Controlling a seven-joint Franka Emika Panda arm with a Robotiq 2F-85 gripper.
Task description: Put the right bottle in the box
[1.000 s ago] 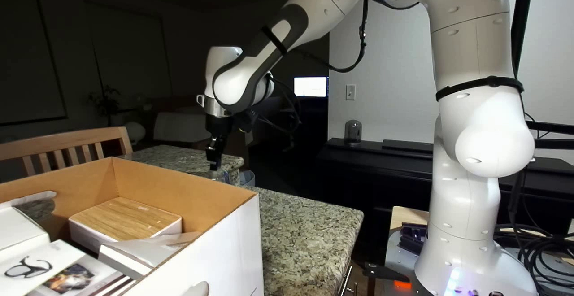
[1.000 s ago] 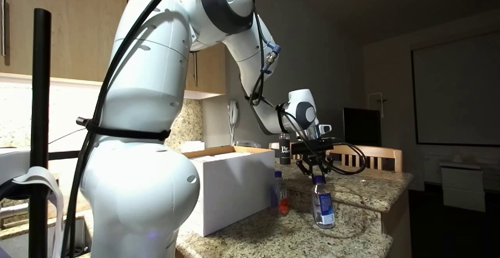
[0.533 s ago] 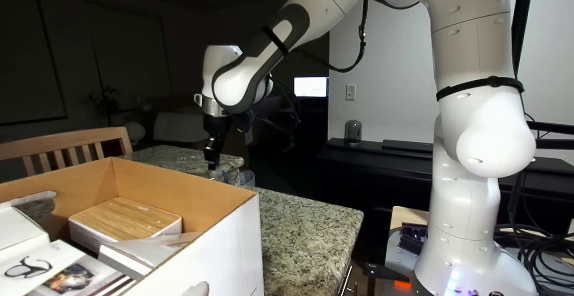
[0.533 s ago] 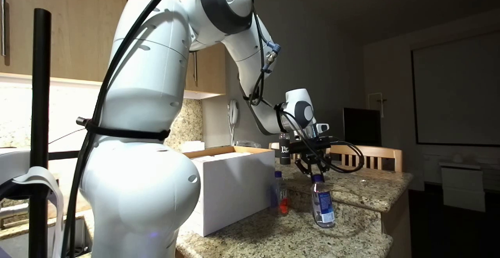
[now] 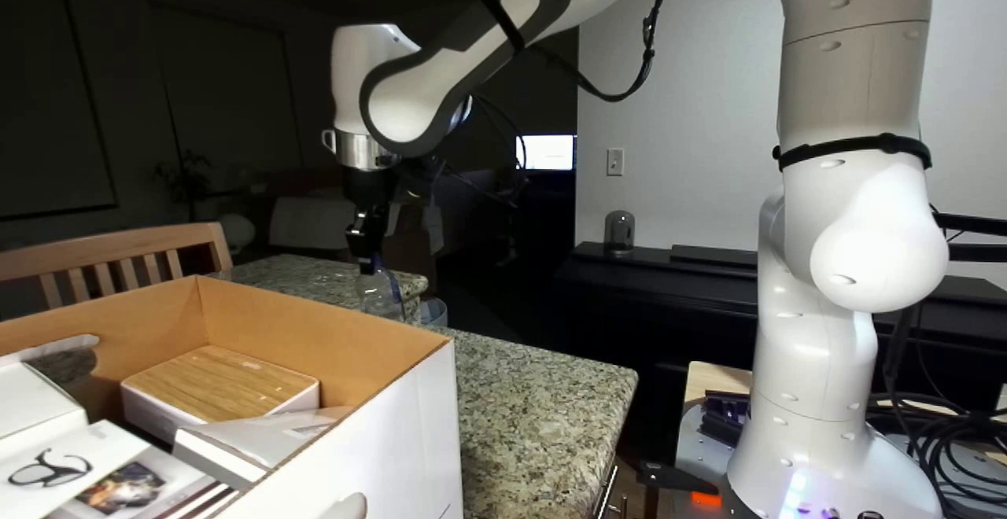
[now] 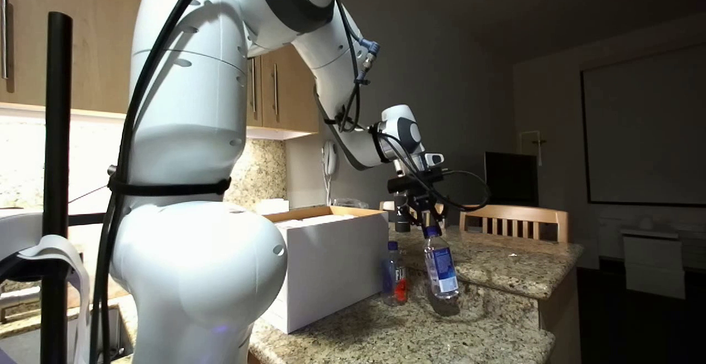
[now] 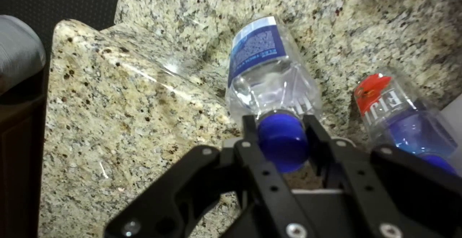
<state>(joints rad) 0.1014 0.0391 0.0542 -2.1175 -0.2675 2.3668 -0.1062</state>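
Over by the box (image 6: 333, 270), the gripper (image 7: 279, 122) holds a bottle (image 6: 441, 269) tilted above the counter (image 6: 397, 336), 2 fingers (image 7: 264, 180) pinching its cap (image 7: 283, 144). A red-marked bottle (image 6: 398, 282) stands closer in.

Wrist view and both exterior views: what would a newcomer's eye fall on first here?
Most likely the white robot arm, which looms large in both exterior views. Next comes the vivid blue cap near the middle of the wrist view, gripped by the claw; in an exterior view its clear bottle hangs tilted over the counter. Then the open cardboard box, white outside and brown inside, at the lower left of an exterior view.
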